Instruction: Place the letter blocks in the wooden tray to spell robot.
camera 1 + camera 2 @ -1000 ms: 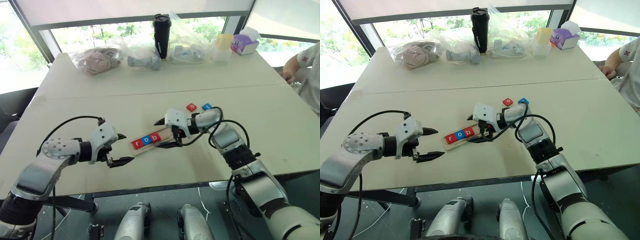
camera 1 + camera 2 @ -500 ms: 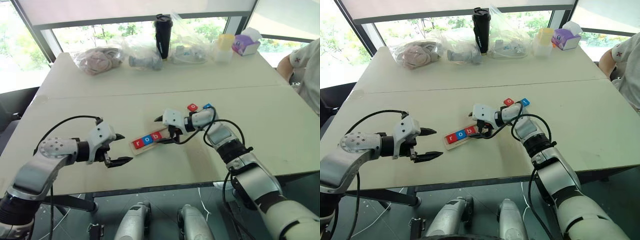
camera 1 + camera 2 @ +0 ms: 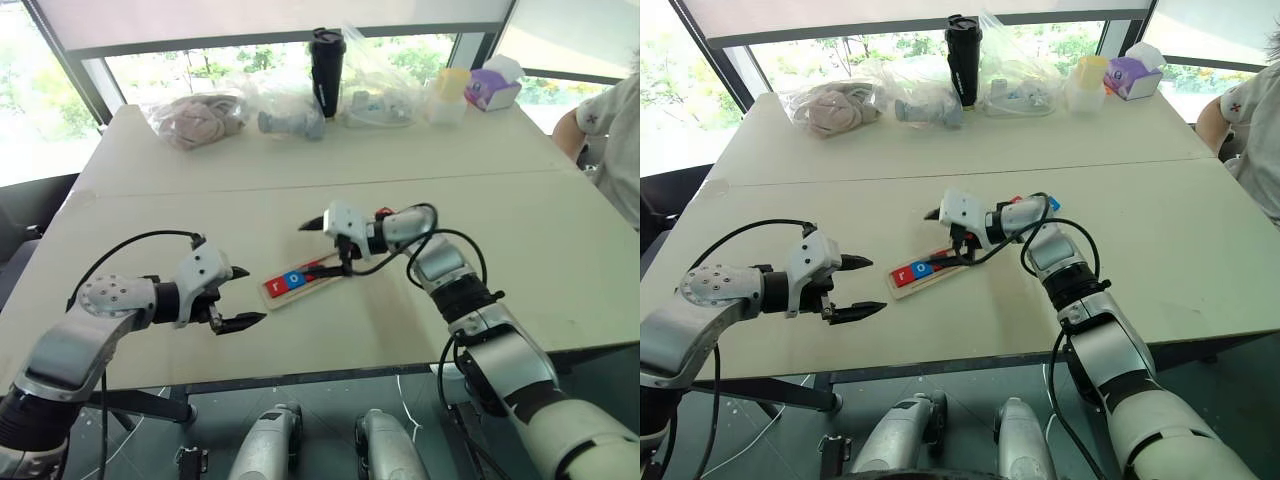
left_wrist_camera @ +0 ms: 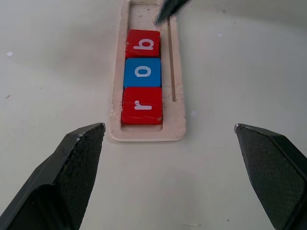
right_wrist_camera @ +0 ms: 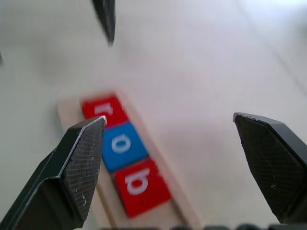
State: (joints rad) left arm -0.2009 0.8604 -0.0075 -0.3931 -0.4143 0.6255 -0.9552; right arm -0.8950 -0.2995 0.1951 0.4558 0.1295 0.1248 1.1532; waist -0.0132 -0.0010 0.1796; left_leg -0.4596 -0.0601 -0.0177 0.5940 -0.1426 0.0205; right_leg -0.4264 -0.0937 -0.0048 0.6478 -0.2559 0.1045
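- The table [image 3: 520, 250] is pale, with a seam running across it in the upper half of the frame.
- The wooden tray [image 4: 178, 115] lies on it at centre frame, angled, holding three letter blocks [image 4: 143, 72] reading r, o, b.
- Two loose blocks, red [image 3: 384, 212] and blue [image 3: 1052, 203], lie just right of centre.
- Along the top edge stand plastic bags [image 3: 195, 118], a black tumbler [image 3: 324, 72], a yellow cup [image 3: 449, 84] and a purple tissue box [image 3: 489, 88].
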